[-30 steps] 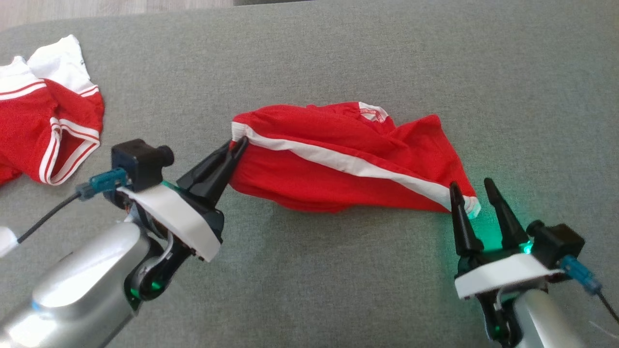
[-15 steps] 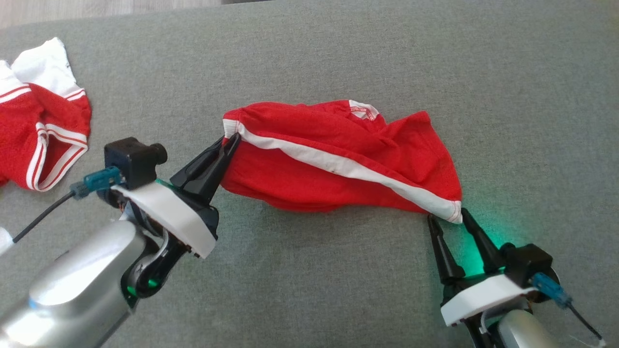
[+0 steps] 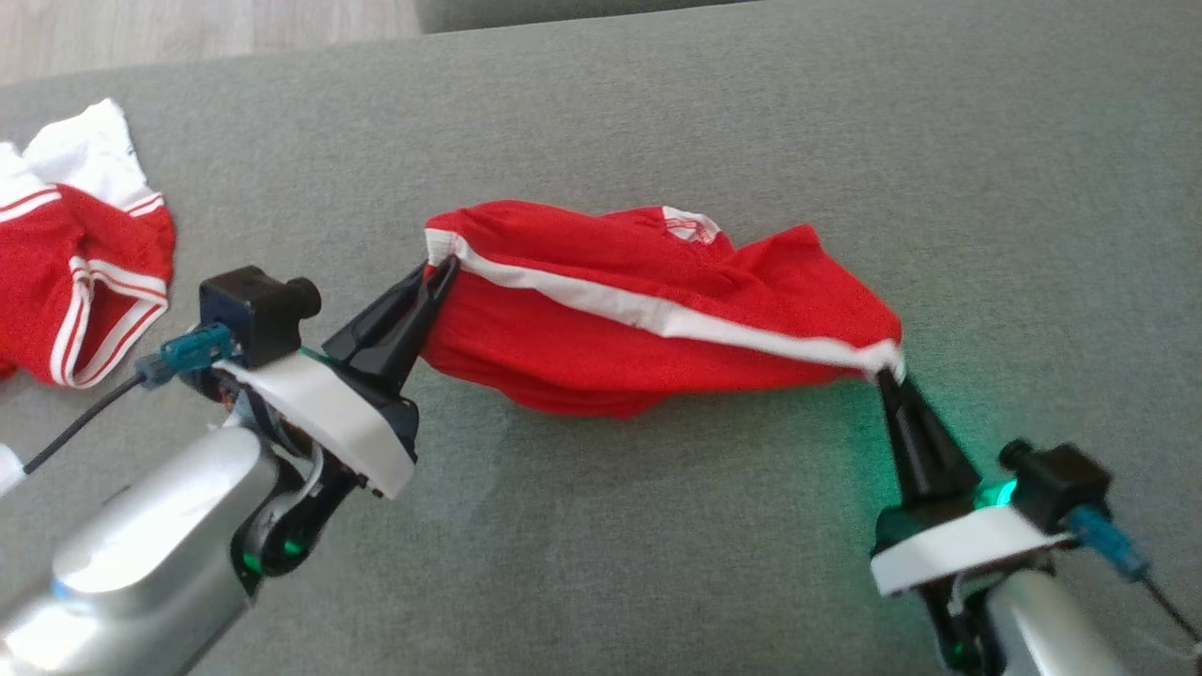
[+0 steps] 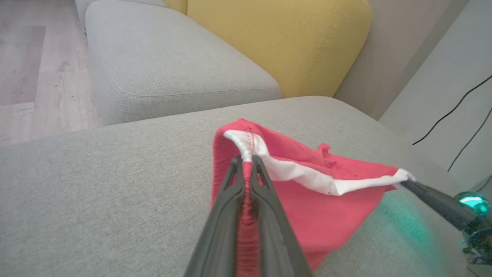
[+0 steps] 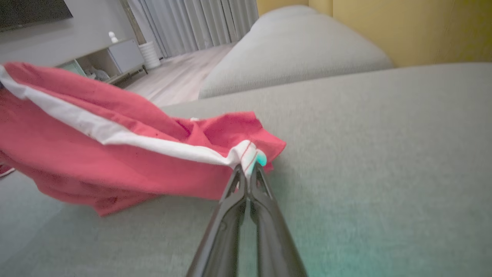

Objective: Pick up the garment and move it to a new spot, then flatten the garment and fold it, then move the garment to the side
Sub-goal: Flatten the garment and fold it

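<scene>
A red garment with a white side stripe hangs stretched between my two grippers over the grey sofa cushion. My left gripper is shut on its white-hemmed left corner, seen close in the left wrist view. My right gripper is shut on the white hem at the garment's right corner, which the right wrist view shows pinched between the fingertips. The garment's middle sags toward the cushion; whether it touches is unclear.
A second red and white garment lies crumpled at the far left of the cushion. Wooden floor shows beyond the cushion's far edge. A yellow back cushion and another grey seat stand behind.
My right gripper, open beside the garment's right corner earlier, has closed on the white hem and lifted it. The left gripper keeps its hold. The camera has shifted slightly.
</scene>
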